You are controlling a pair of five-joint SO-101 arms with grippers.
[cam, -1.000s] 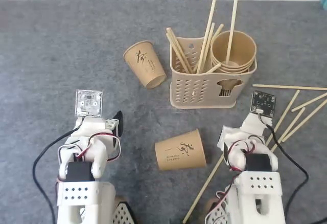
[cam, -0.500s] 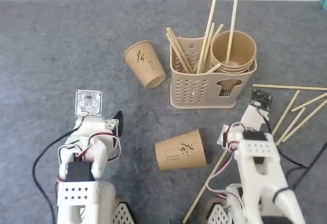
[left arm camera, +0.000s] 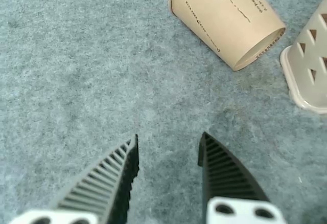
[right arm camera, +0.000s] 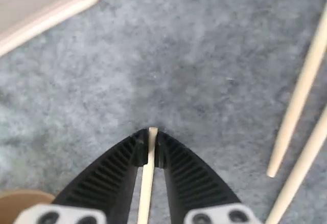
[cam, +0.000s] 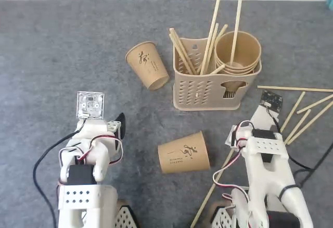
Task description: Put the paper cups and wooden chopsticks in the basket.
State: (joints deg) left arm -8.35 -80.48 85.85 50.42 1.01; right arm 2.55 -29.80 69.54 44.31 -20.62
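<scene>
Above fuzzy grey carpet [right arm camera: 214, 55], the right gripper [right arm camera: 152, 138] pinches a slim wooden chopstick [right arm camera: 146, 183] between ribbed jaws.

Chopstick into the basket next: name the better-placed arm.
Right. The right gripper is shut on a chopstick, close beside the basket. The left gripper hangs open and empty near a fallen paper cup.

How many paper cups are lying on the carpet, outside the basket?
2. One paper cup lies on its side left of the basket in the high view; the second paper cup lies on its side in front of it. None seems hidden.
</scene>
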